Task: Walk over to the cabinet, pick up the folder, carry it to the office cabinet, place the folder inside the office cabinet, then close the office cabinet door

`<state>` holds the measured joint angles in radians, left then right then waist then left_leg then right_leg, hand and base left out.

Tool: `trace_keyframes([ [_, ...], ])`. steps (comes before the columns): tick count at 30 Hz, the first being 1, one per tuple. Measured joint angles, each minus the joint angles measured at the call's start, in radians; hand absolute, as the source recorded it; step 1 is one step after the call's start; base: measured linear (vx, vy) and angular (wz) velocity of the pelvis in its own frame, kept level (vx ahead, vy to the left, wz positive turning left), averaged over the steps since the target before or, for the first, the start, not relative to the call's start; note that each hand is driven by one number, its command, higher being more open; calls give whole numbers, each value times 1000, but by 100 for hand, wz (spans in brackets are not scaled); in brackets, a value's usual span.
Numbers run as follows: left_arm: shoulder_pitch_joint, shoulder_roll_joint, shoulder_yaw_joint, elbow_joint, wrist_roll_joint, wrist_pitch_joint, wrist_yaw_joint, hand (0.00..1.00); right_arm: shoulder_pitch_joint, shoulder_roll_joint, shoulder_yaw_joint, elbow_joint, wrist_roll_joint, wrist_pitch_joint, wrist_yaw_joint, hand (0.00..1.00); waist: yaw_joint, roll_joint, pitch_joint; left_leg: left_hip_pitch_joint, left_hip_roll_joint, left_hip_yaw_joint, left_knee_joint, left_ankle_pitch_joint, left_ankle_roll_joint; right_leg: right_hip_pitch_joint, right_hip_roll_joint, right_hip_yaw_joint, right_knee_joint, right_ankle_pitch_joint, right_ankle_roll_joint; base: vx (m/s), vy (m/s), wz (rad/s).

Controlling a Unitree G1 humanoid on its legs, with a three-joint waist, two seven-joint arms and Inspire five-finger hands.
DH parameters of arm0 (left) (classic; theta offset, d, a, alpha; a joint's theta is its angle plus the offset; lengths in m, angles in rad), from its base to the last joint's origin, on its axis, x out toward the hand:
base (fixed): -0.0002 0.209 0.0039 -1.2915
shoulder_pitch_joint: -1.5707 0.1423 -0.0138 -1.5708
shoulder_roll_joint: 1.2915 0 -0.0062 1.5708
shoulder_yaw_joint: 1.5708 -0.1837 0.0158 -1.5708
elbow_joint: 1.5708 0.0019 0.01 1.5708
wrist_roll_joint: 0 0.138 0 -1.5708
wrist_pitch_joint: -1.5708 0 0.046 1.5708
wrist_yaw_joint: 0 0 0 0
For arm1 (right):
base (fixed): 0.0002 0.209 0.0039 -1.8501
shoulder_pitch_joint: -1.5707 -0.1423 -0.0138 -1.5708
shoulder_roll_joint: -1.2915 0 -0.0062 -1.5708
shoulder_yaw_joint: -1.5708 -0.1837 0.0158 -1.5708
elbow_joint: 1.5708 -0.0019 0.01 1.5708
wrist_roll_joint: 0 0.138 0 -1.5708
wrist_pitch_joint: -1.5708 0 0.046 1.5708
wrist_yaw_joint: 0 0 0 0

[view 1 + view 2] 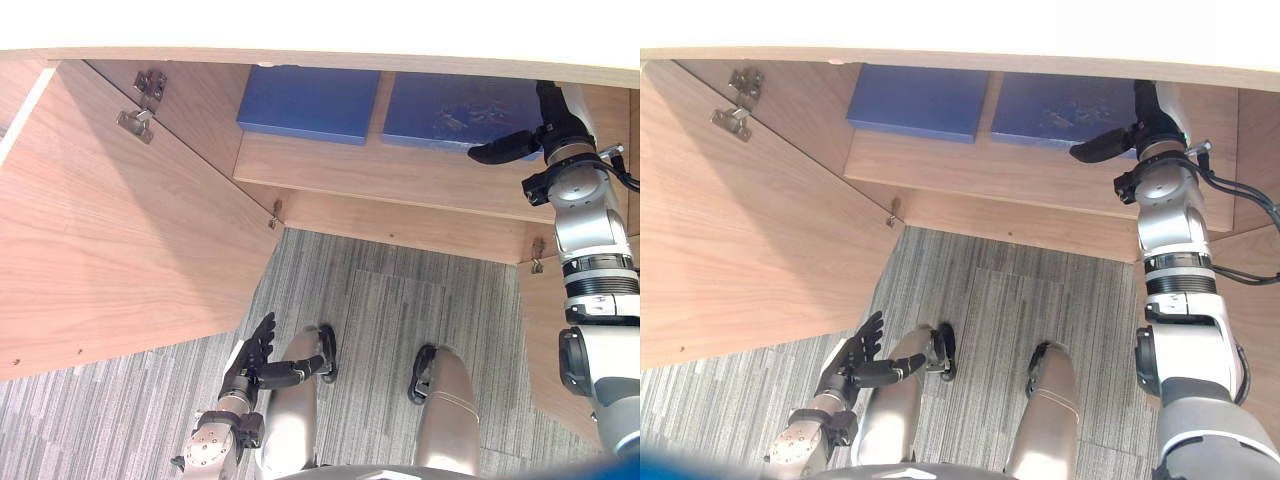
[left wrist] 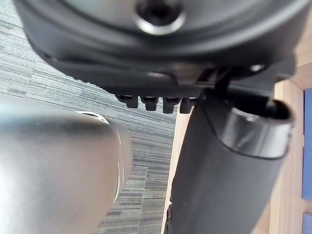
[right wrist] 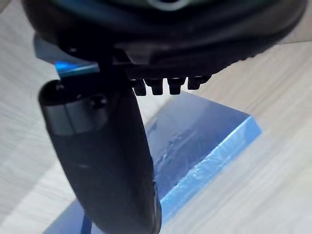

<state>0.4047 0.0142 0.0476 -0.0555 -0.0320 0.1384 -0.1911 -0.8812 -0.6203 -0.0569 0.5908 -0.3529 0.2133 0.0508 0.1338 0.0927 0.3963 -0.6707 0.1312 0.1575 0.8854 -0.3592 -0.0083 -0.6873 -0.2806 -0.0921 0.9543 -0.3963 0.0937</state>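
The folder (image 1: 450,105) lies near the middle of the shelf (image 1: 400,175). The right hand (image 1: 548,122) is over it, fingers loose, holding nothing. A clumsy push could slide it away. The left hand (image 1: 250,360) hangs loose.

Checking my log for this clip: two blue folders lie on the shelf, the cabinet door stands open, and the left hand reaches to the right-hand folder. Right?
Wrong hand: the left eye view shows the right hand reaching to the right-hand folder; the left hand hangs low over the carpet. The rest stands.
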Motion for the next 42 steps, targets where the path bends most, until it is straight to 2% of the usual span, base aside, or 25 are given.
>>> trace_keyframes([
  [4,0,0,-6,3,-3,-6,6,100,3,59,-1,14,2,4,-13,100,-8,1,0,7,2,0,-18,5,-1,7,5,-5,-20,5,-1,35,-10,-2],
  [6,-9,0,-8,29,-3,-12,12,100,37,110,-10,-131,10,15,-56,100,-13,2,-1,17,6,3,-36,8,-5,18,13,-7,-45,15,-1,52,15,-9],
  [7,-26,2,-16,57,3,-13,24,100,85,147,-23,-270,26,16,-136,100,-10,2,0,30,8,5,-44,8,-6,32,17,-9,-62,18,0,89,39,-7],
  [8,-38,6,-30,76,6,-17,46,100,127,206,-46,-415,42,16,-254,100,-10,3,0,47,9,5,-53,8,-6,52,21,-13,-78,21,2,92,43,-5],
  [9,-42,8,-35,81,12,-20,53,100,139,232,-52,-484,40,16,-316,100,-10,3,0,55,9,6,-59,8,-6,61,21,-15,-86,22,3,91,47,-2],
  [10,-47,10,-40,81,43,-23,61,100,155,271,-67,-606,29,16,-428,100,-8,4,0,72,8,7,-68,8,-5,80,21,-17,-101,23,6,59,33,-1],
  [12,-59,19,-39,82,54,-26,71,100,165,309,-96,-693,0,38,-529,100,-4,4,0,96,7,14,-78,7,-5,103,19,-16,-112,24,7,62,39,-3],
  [15,-78,27,-22,82,78,-42,78,100,227,358,-126,-696,-66,46,-629,100,-4,6,-1,111,6,24,-79,5,-1,113,18,-13,-116,24,8,32,24,-8],
  [20,-80,28,-10,87,102,-43,76,100,340,397,-95,-672,-117,32,-623,100,-25,9,-2,144,6,27,-97,4,0,131,21,-10,-120,24,8,10,-9,-8],
  [24,-81,19,-4,105,102,-49,76,100,470,450,-28,-571,-116,-26,-553,100,-32,13,-5,169,8,32,-116,4,0,146,25,-8,-127,24,7,-13,-24,-7],
  [27,-81,8,-3,131,101,-52,79,100,568,510,-10,-442,-108,-42,-505,100,-32,19,-9,173,8,35,-131,4,0,147,27,-8,-140,25,6,-7,1,-1],
  [31,-71,-19,-6,185,101,-50,93,100,663,587,-22,-171,-16,-43,-440,100,-34,21,-10,189,8,47,-136,5,0,154,28,4,-141,32,7,-8,9,-7],
  [35,-68,-22,-11,214,84,-51,97,100,749,610,-9,-113,7,-44,-420,100,-43,21,-11,229,11,56,-171,20,0,187,37,8,-175,55,5,-11,-1,-9],
  [38,-68,-22,-29,260,68,-64,121,100,817,609,9,-113,11,-74,-421,100,-53,7,-28,270,14,74,-260,66,-7,223,57,6,-268,106,2,-40,-26,-15],
  [42,-66,-19,-23,339,62,-68,154,100,960,615,48,-94,56,-120,-414,100,-65,-35,-73,380,41,90,-396,127,-29,338,113,-12,-431,180,-15,-3,-60,-20],
])
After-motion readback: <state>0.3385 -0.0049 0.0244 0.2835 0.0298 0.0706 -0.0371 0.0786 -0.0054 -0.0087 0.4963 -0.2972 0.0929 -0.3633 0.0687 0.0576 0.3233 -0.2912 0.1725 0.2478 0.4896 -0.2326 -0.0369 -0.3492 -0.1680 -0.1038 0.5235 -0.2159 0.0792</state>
